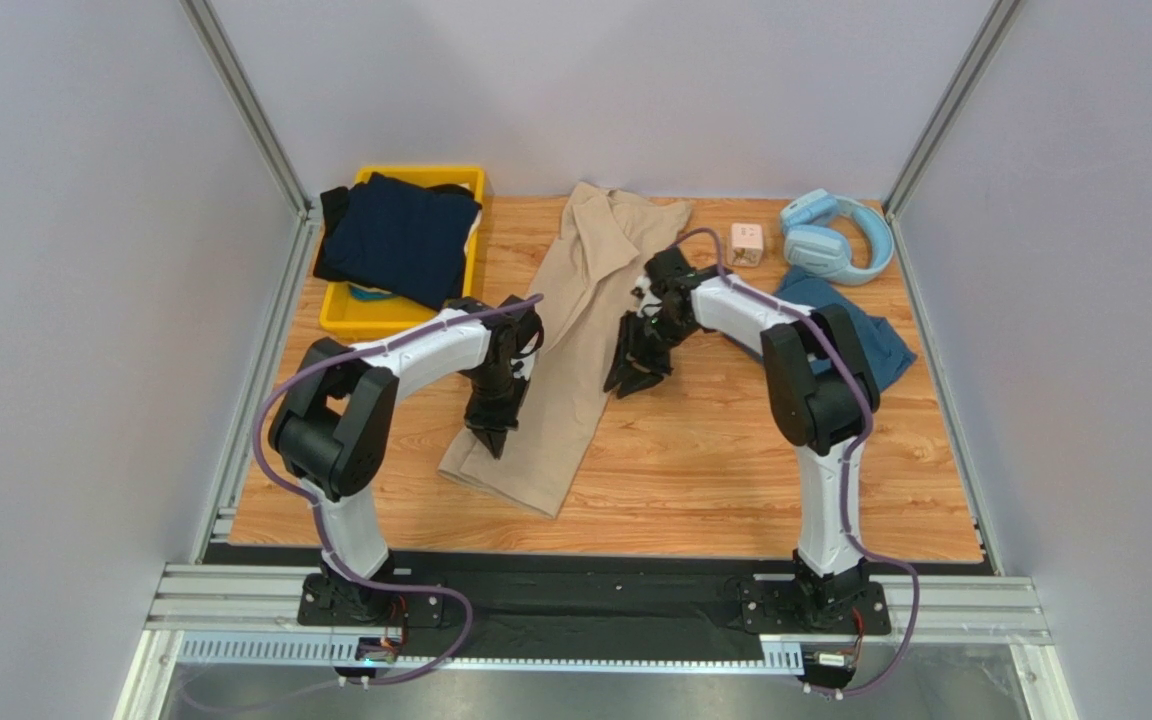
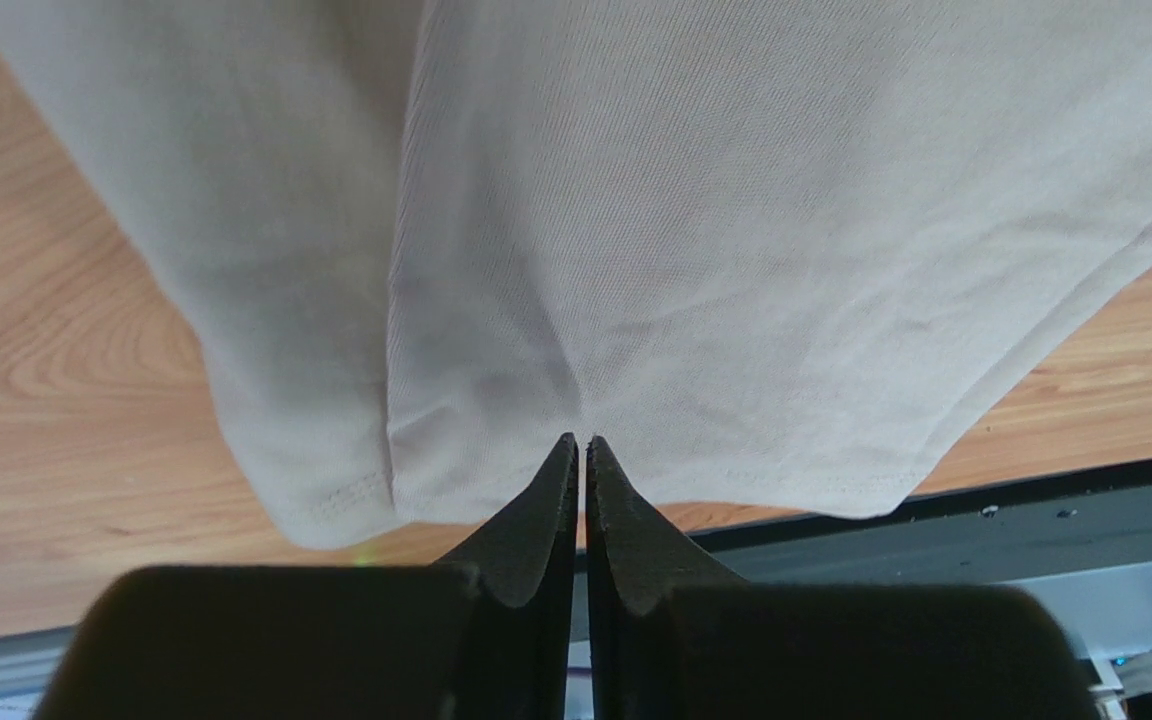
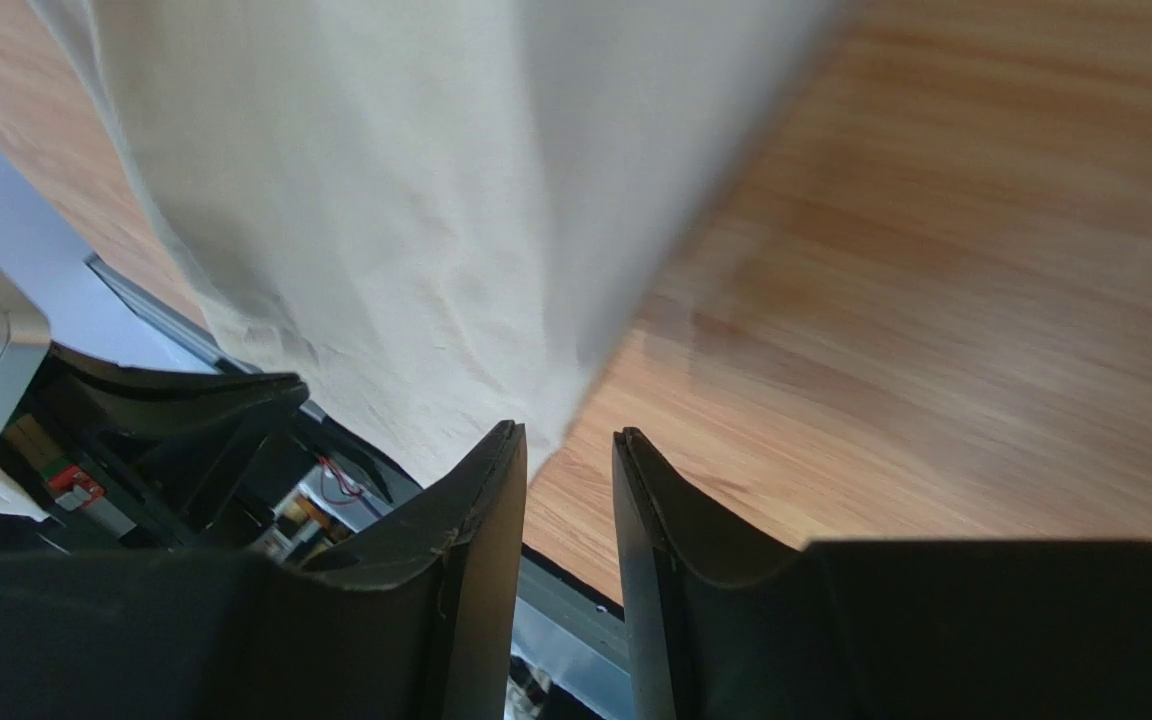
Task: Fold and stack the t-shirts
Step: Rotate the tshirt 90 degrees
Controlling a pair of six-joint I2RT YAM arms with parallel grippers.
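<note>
Wooden table [image 1: 717, 465], beige t-shirt [image 1: 560, 345] folded lengthwise, left hand [image 2: 582, 444] pinching hem

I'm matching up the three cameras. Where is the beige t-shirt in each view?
Top external: beige t-shirt lies in a long strip mid-table, between the arms.
Left wrist: it fills the upper frame; the left gripper pinches its hem.
Right wrist: upper left, above the open right gripper.
Shared landmark: the wooden table.
</note>
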